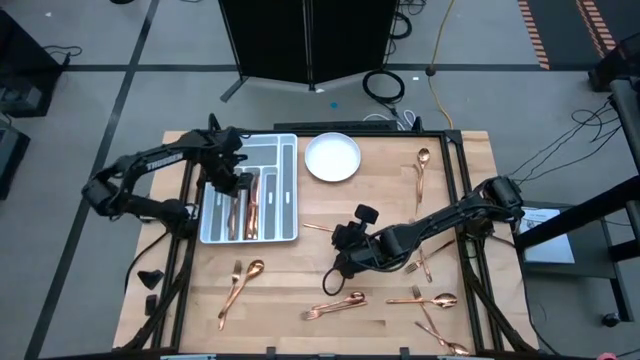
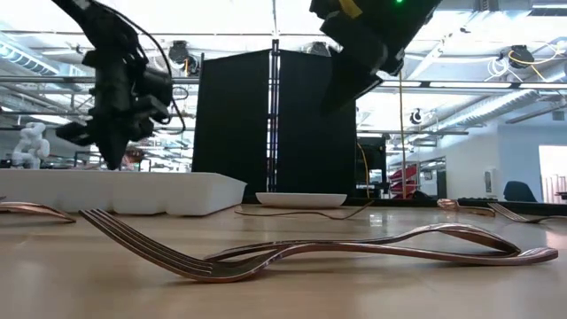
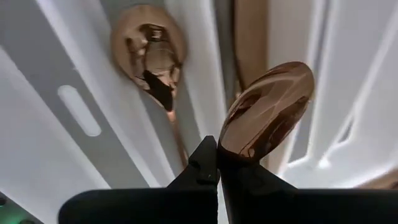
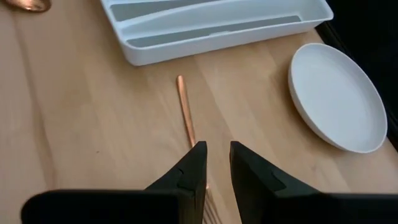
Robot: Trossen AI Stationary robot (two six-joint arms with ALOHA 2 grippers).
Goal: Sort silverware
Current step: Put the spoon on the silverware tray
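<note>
Left hand (image 3: 217, 163) pinches a spoon (image 3: 264, 112) over the tray (image 1: 285, 190) — right hand (image 4: 216, 163) narrow, empty, above a fork (image 4: 185, 109).

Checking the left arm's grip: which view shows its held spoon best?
The left wrist view: the shiny copper spoon sits just right of centre, pinched by the shut left gripper over the grey compartmented tray. High view shows only the arm over it; low and right wrist views show none.

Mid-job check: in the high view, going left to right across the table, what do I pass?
Left claw over the grey tray → white plate → right claw above the table → the spoon by the far right edge.
</note>
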